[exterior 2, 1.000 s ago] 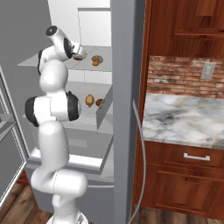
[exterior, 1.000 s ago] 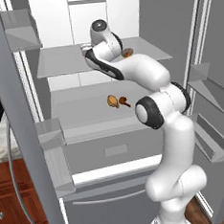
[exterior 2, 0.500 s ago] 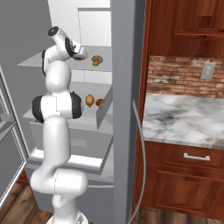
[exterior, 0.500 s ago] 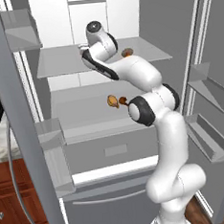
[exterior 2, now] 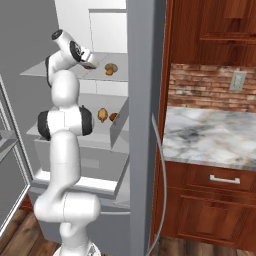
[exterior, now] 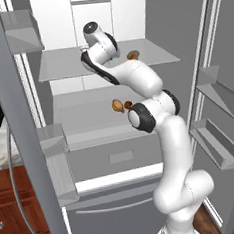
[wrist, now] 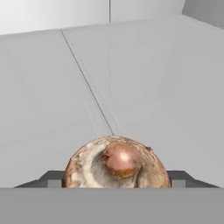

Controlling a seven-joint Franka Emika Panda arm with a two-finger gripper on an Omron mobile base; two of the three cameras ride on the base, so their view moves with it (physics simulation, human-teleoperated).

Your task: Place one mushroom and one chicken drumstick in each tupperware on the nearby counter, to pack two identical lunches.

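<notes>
A brown-capped mushroom (wrist: 116, 164) lies on the white upper fridge shelf (exterior: 59, 69), close in front of the hand camera. It fills the space between my gripper's (wrist: 113, 180) two dark fingertips (wrist: 49, 179), which stand at its two sides; contact cannot be made out. From the right base view, my gripper (exterior 2: 93, 63) reaches over that shelf toward two small brown food pieces (exterior 2: 111, 68). Two more brown pieces (exterior 2: 107, 115) lie on the shelf below; which is a chicken drumstick is too small to tell. The marble counter (exterior 2: 215, 135) is on the right. The tupperware is out of view.
The fridge stands open, its door with bins (exterior: 46, 145) on the left and a second door with bins (exterior: 217, 95) on the right. An open door separates it from the counter. Reddish wood cabinets (exterior 2: 220, 210) sit under the counter, a brick backsplash (exterior 2: 210, 87) behind.
The hand has moved a little further in over the upper shelf, and the upper arm has swung with it. The food pieces on both shelves lie where they were.
</notes>
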